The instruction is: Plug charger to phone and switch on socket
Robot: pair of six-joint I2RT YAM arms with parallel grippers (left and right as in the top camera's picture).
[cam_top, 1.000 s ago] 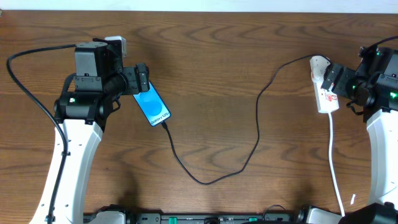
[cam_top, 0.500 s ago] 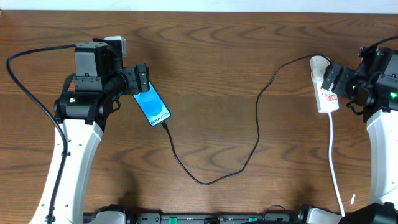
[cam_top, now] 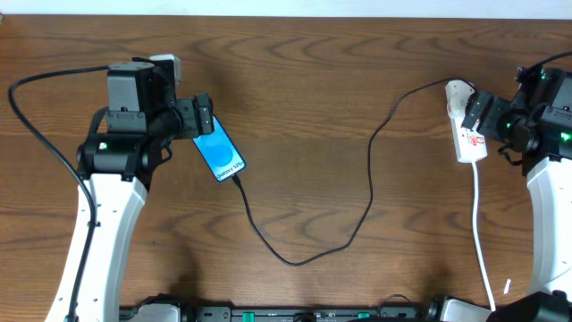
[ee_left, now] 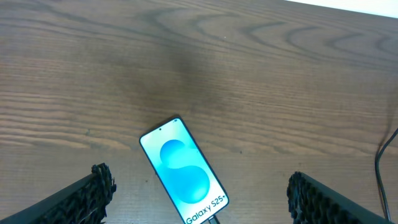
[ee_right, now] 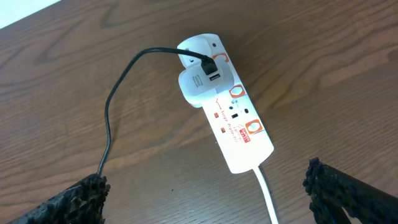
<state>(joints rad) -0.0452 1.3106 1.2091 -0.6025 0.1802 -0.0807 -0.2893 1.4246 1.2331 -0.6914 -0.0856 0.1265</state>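
Observation:
The phone (cam_top: 220, 152) lies flat on the table with its blue screen up; it also shows in the left wrist view (ee_left: 185, 172). The black charger cable (cam_top: 370, 183) runs from the phone's lower end, where its plug tip sits, in a loop to a white adapter on the socket (cam_top: 466, 132). The socket also shows in the right wrist view (ee_right: 239, 127). My left gripper (ee_left: 199, 199) is open and empty, high above the phone's upper end. My right gripper (ee_right: 208, 199) is open and empty, just right of the socket.
The socket's thick white cord (cam_top: 480, 228) runs down towards the table's front edge on the right. A black arm cable (cam_top: 40, 134) loops at the far left. The wooden table (cam_top: 304, 89) has a pale wall edge at the back.

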